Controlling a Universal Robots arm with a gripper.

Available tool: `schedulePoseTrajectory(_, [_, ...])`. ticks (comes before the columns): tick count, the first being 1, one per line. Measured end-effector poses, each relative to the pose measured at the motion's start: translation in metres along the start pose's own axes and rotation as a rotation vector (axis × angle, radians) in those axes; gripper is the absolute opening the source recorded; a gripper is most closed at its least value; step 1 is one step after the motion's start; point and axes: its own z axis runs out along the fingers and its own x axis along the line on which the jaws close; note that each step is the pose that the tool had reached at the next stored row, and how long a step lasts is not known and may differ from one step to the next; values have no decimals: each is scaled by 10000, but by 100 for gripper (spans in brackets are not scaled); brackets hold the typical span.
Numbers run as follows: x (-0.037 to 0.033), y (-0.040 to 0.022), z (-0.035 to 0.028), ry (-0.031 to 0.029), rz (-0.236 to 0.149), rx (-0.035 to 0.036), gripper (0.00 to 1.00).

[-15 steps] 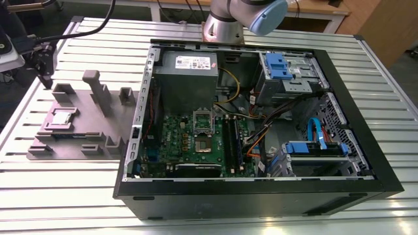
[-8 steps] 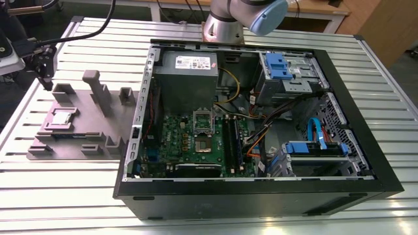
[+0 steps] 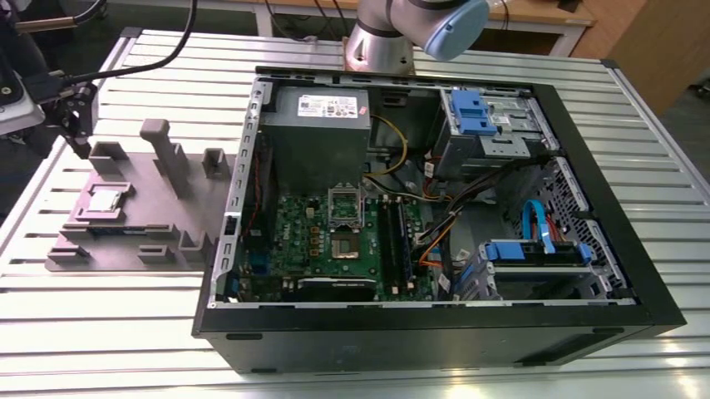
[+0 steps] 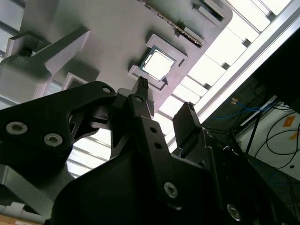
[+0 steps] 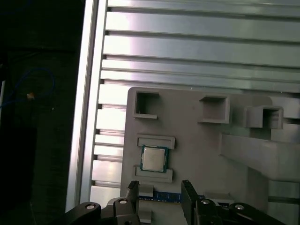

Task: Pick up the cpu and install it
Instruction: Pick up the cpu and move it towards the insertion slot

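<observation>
The cpu (image 3: 106, 199) is a small square chip with a shiny metal top. It lies flat in a shallow recess of the grey fixture tray (image 3: 145, 241), at the exterior view's left. Both wrist views show it too, cpu (image 5: 153, 158) and cpu (image 4: 157, 63). My gripper (image 3: 78, 137) hangs above the tray's far end, a short way off the chip and not touching it. In the first wrist view the gripper (image 5: 159, 194) is open, its two black fingers (image 5: 132, 190) apart with nothing between them. The second wrist view shows the same open gripper (image 4: 164, 103).
An open black computer case (image 3: 444, 332) lies on the slatted aluminium table (image 3: 111, 349), to the exterior view's right of the tray. Inside are a green motherboard (image 3: 299, 241), a grey power supply (image 3: 316, 116), cables and blue drive brackets (image 3: 533, 249). Upright posts (image 3: 166, 154) rise from the tray.
</observation>
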Motion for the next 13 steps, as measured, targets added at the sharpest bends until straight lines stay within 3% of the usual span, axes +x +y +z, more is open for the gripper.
schedulePoseTrajectory(12, [-4,-23,121,1,-26,1,50])
schedulePoseTrajectory(13, [-4,-25,134,2,-26,1,56])
